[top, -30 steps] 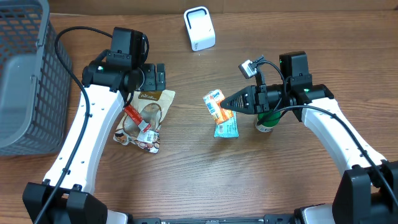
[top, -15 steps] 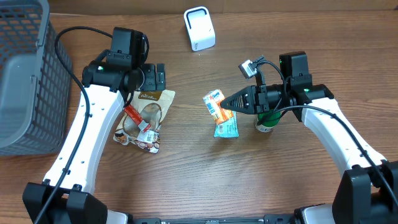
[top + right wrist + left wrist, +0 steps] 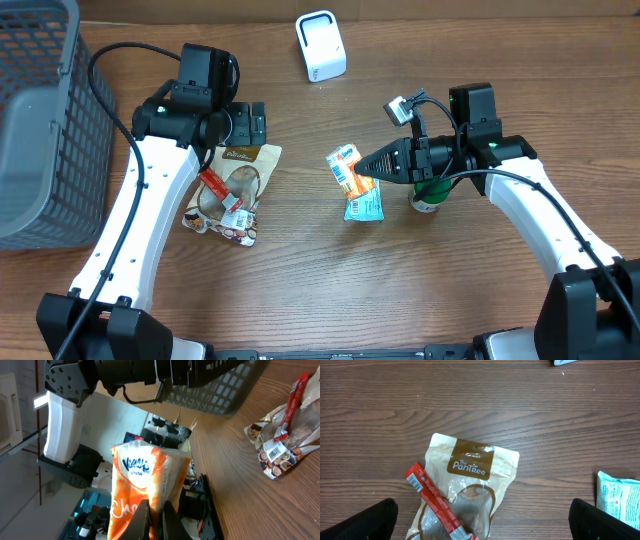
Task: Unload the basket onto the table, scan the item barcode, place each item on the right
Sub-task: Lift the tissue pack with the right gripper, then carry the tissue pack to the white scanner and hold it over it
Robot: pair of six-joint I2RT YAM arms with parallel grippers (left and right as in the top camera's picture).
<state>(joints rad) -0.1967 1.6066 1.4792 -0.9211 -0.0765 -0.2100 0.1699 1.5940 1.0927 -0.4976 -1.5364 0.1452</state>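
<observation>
Overhead: right jaws clamped on orange snack packet [image 3: 345,168], held off the surface beside teal packet [image 3: 365,205]; white scanner [image 3: 320,46] well apart. Left wrist: left jaws spread wide, holding nothing, above brown pouch [image 3: 470,480]. Right wrist: orange snack packet [image 3: 145,485] pinched at its edge.

Right claw [image 3: 364,166] pinches an orange snack packet [image 3: 344,165], apart from the white scanner [image 3: 320,46].

Bright, even light falling from above; soft faint shadows lying on table [image 3: 300,290]. Overhead and left wrist views reading sharp. Right wrist view: background showing soft, jaws at bottom edge blurring dark.
</observation>
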